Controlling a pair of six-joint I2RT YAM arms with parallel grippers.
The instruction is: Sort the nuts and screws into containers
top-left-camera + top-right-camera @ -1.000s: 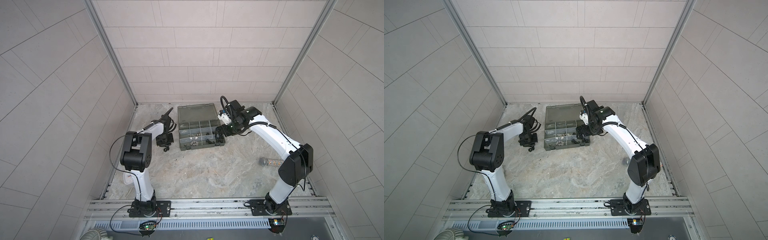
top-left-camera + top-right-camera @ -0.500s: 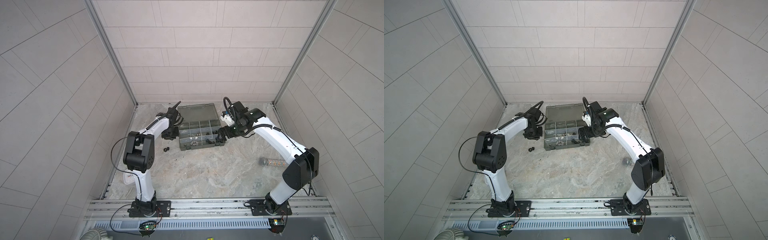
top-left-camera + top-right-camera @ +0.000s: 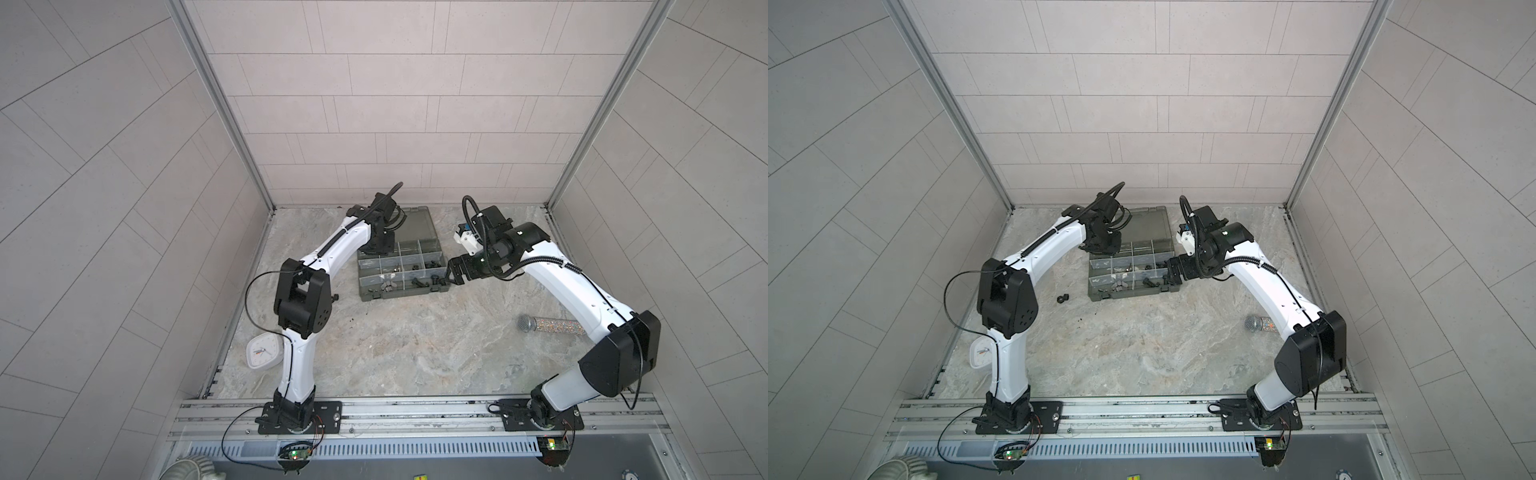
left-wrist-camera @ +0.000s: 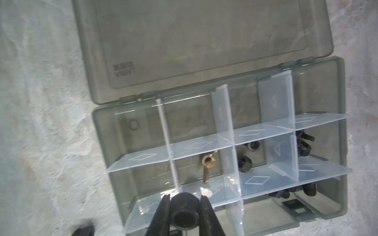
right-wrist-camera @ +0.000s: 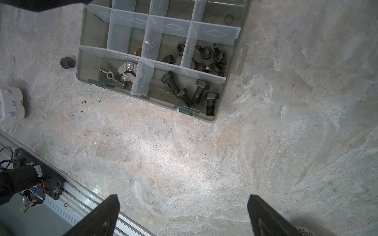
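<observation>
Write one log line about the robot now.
left gripper: shut on black nut | right gripper: open | case lid: open

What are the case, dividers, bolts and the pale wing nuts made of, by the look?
Case: smoky-grey translucent plastic, glossy, with see-through walls.
Dividers: pale, frosted-clear plastic with moulded diamond marks.
Bolts: probably steel with a matte black finish; hex heads and cut threads.
Pale wing nuts: bright silvery metal, likely plated; they glint.

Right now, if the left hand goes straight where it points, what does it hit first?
Likely the open box: the left hand, gripping a black nut, points down at a pale divider near its left end. Height unclear.
</observation>
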